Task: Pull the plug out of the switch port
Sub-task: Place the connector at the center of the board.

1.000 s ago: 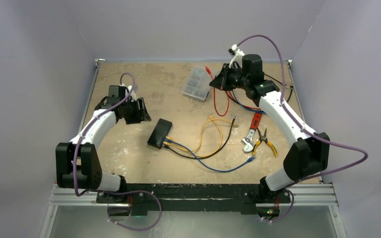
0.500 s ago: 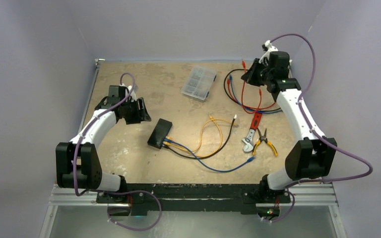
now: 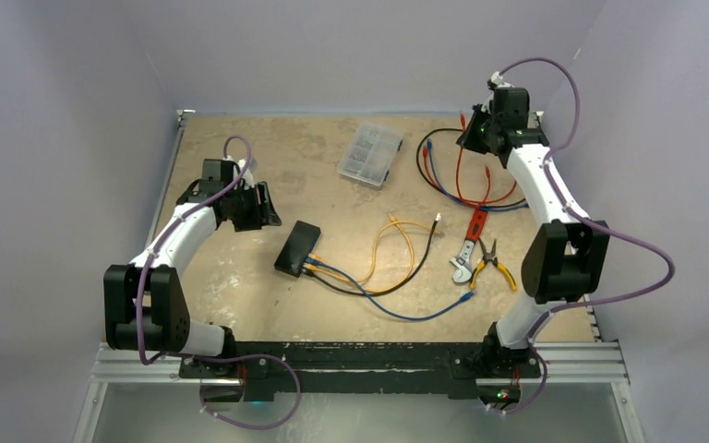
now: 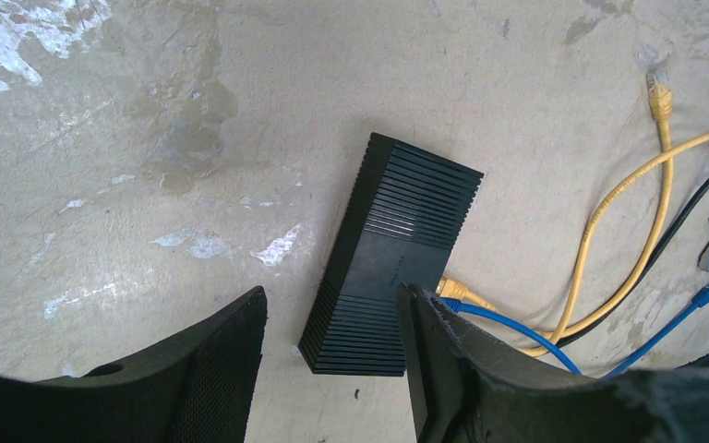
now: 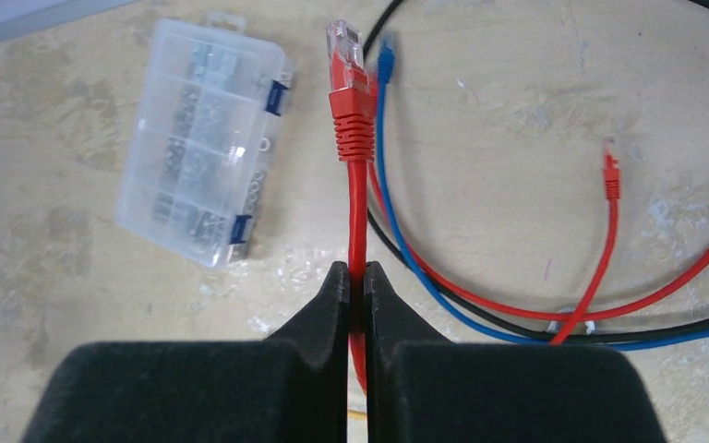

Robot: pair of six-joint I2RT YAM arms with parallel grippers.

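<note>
Switch point(image 4: 392, 254) — flat, ribbed black box on the bench point(image 4: 102, 138); left tool point(image 4: 332, 300) apart, right tool point(image 5: 357, 277) clamped on red cable point(image 5: 355, 120).

The switch point(image 3: 297, 248) sits mid tabletop point(image 3: 240, 295), its patch cables point(image 3: 404, 285) trailing right toward the wrench point(image 3: 468, 251) and pliers point(image 3: 495, 264) near the right edge; compartment case point(image 3: 370, 155) behind, by the far edge

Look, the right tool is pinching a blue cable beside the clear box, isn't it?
Not quite. The right tool is pinching a red cable, not a blue one. The right wrist view shows it. The clear box does lie beside it.
</note>
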